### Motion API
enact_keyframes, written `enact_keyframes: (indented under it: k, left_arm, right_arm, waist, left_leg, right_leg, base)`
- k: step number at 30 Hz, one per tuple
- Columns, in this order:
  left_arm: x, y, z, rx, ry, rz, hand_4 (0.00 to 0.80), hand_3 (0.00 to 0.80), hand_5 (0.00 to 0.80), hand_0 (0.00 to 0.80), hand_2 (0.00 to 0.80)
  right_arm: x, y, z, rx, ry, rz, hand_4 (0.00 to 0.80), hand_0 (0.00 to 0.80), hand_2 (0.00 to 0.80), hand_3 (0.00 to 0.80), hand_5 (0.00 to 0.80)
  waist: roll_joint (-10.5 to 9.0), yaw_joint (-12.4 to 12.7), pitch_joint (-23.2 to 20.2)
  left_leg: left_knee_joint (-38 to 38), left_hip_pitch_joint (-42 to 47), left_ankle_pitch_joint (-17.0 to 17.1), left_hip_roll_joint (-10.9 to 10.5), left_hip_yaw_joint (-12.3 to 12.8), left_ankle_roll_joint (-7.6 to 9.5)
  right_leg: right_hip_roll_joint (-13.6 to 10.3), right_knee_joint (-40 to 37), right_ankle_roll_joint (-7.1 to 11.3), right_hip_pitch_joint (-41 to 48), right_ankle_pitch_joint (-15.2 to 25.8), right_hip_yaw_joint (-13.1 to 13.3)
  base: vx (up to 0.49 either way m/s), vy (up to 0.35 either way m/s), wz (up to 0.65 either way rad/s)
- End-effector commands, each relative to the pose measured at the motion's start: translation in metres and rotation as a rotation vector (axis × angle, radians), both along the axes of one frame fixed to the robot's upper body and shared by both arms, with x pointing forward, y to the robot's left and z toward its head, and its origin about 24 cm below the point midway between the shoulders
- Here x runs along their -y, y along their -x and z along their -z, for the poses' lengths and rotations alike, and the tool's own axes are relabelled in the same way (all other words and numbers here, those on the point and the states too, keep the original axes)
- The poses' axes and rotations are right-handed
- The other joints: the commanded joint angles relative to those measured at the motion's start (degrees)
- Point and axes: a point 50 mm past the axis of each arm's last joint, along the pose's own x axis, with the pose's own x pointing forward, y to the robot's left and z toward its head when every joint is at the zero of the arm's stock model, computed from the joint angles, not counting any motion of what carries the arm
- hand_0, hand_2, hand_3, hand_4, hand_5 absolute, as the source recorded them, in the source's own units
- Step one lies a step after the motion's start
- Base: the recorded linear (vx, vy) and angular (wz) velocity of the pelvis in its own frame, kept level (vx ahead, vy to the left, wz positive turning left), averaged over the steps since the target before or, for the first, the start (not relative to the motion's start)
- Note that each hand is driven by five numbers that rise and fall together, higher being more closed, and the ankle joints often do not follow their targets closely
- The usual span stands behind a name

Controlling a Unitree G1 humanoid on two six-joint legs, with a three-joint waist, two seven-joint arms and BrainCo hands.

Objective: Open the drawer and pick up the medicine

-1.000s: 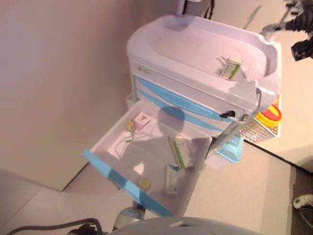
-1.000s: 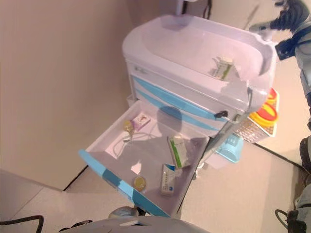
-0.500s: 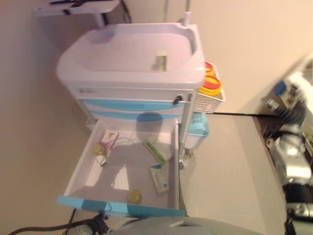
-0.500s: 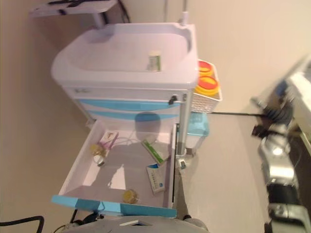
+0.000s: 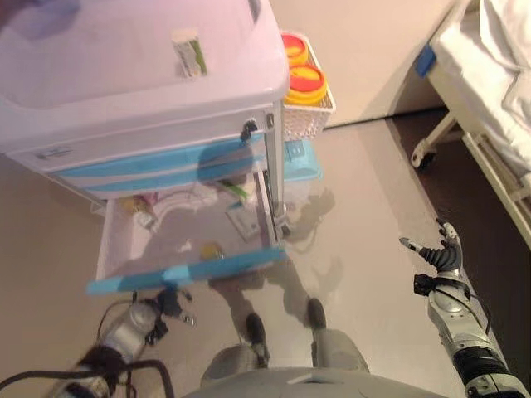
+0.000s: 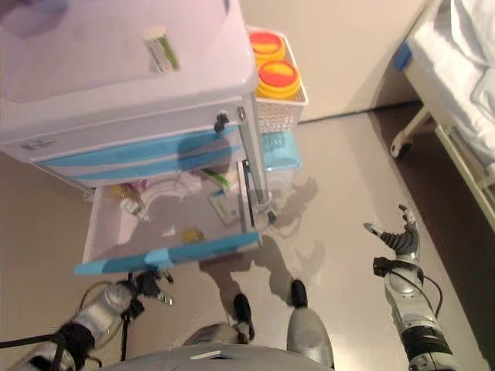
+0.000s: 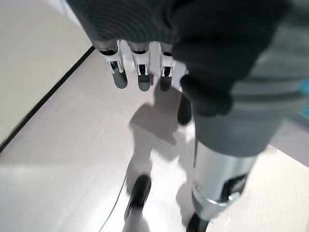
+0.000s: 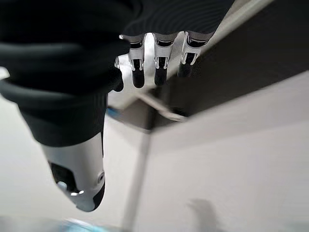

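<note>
Drawer [image 6: 166, 251] stood open w/ med boxes [image 6: 226, 207] inside, well ahead of both empty, slack-fingered hands, left hand [image 6: 151, 284] just below drawer front, right hand [image 6: 393, 237] far off; left should've reached up & over the front.

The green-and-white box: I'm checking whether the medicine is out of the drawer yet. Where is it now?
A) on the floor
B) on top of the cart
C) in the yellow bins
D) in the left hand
B: the green-and-white box lies on the cart top, above the open drawer; the left hand and right hand both hang empty over the floor.
</note>
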Motion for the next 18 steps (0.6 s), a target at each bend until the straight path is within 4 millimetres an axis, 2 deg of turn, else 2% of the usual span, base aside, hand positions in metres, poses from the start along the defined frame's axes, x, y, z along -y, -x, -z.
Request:
enact_keyframes:
  k: [1, 2, 6, 8, 10, 11, 12, 15, 18]
  left_arm:
    - [-0.016, -0.052, -0.061, 0.247, 0.019, -0.084, 0.000, 0.000, 0.000, 0.000, 0.000]
    - [-0.020, -0.058, -0.071, 0.273, 0.014, -0.095, 0.000, 0.000, 0.000, 0.000, 0.000]
    - [-0.047, -0.087, -0.134, 0.452, 0.029, -0.211, 0.000, 0.000, 0.000, 0.000, 0.000]
    - [-0.061, -0.095, -0.159, 0.529, 0.006, -0.271, 0.000, 0.000, 0.000, 0.000, 0.000]
    - [-0.081, -0.104, -0.205, 0.682, -0.026, -0.389, 0.000, 0.000, 0.000, 0.000, 0.000]
    - [-0.085, -0.105, -0.215, 0.723, -0.038, -0.425, 0.000, 0.000, 0.000, 0.000, 0.000]
    - [-0.097, -0.108, -0.249, 0.868, -0.095, -0.540, 0.000, 0.000, 0.000, 0.000, 0.000]
    - [-0.093, -0.115, -0.280, 1.016, -0.088, -0.605, 0.000, 0.000, 0.000, 0.000, 0.000]
    - [-0.072, -0.124, -0.272, 1.047, -0.034, -0.555, 0.000, 0.000, 0.000, 0.000, 0.000]
  right_arm:
    - [-0.017, -0.016, -0.004, 0.051, 0.003, -0.097, 0.000, 0.000, 0.000, 0.000, 0.000]
    - [-0.018, -0.015, -0.003, 0.043, 0.008, -0.108, 0.000, 0.000, 0.000, 0.000, 0.000]
    - [-0.029, -0.017, 0.002, -0.007, 0.022, -0.201, 0.000, 0.000, 0.000, 0.000, 0.000]
    - [-0.033, -0.019, 0.002, -0.012, 0.029, -0.234, 0.000, 0.000, 0.000, 0.000, 0.000]
    - [-0.038, -0.023, -0.002, -0.009, 0.053, -0.280, 0.000, 0.000, 0.000, 0.000, 0.000]
    - [-0.039, -0.023, -0.002, -0.012, 0.057, -0.287, 0.000, 0.000, 0.000, 0.000, 0.000]
    - [-0.042, -0.026, -0.003, -0.010, 0.073, -0.315, 0.000, 0.000, 0.000, 0.000, 0.000]
    - [-0.047, -0.030, -0.003, -0.014, 0.075, -0.334, 0.000, 0.000, 0.000, 0.000, 0.000]
    - [-0.054, -0.032, 0.001, -0.026, 0.059, -0.343, 0.000, 0.000, 0.000, 0.000, 0.000]
  waist:
    - [-2.37, -2.13, 3.18]
    - [-2.47, -2.36, 3.87]
    - [-3.36, -3.86, 7.66]
    - [-3.84, -4.46, 8.83]
    - [-4.34, -5.68, 10.33]
    - [-4.40, -5.85, 10.51]
    - [-4.76, -6.67, 11.21]
    - [-5.24, -7.20, 11.35]
    - [-5.32, -6.55, 11.33]
  left_leg:
    - [19.05, -9.20, -13.25, -1.93, -2.30, 2.33]
    - [20.52, -10.37, -13.65, -1.83, -2.09, 2.40]
    - [29.20, -17.44, -16.31, -1.32, -0.79, 3.22]
    - [32.31, -20.08, -17.42, -1.05, -0.37, 3.56]
    - [36.66, -23.55, -18.43, -0.54, -0.03, 3.67]
    - [37.43, -24.08, -18.52, -0.44, -0.10, 3.63]
    - [39.70, -25.53, -18.85, -0.22, -0.25, 3.61]
    - [40.69, -26.67, -19.23, -0.01, -0.18, 3.37]
    - [38.86, -25.59, -18.75, -0.54, -0.76, 2.99]
  right_leg:
    - [-1.66, 4.54, 2.04, -2.33, -1.88, -1.24]
    - [-1.68, 5.49, 1.87, -3.39, -2.05, -1.11]
    - [-1.48, 11.52, 0.93, -9.90, -3.46, -0.18]
    - [-1.11, 14.18, 0.63, -12.64, -4.26, 0.08]
    - [-0.19, 17.40, -0.08, -16.18, -5.12, 0.58]
    - [0.01, 17.96, -0.20, -16.66, -5.34, 0.66]
    - [0.62, 19.75, -0.59, -18.22, -5.96, 0.98]
    - [1.54, 21.09, -1.18, -19.66, -6.54, 1.31]
    - [1.92, 20.99, -1.20, -19.26, -6.49, 1.24]
  base:
    - [-0.064, 0.044, -0.14]
    - [-0.054, 0.056, -0.20]
    - [-0.036, 0.054, -0.23]
    - [-0.045, 0.067, -0.11]
    - [-0.063, 0.089, -0.13]
    - [-0.034, 0.101, -0.07]
    - [-0.020, 0.086, -0.05]
    - [0.000, 0.046, -0.13]
    - [0.024, -0.037, -0.08]
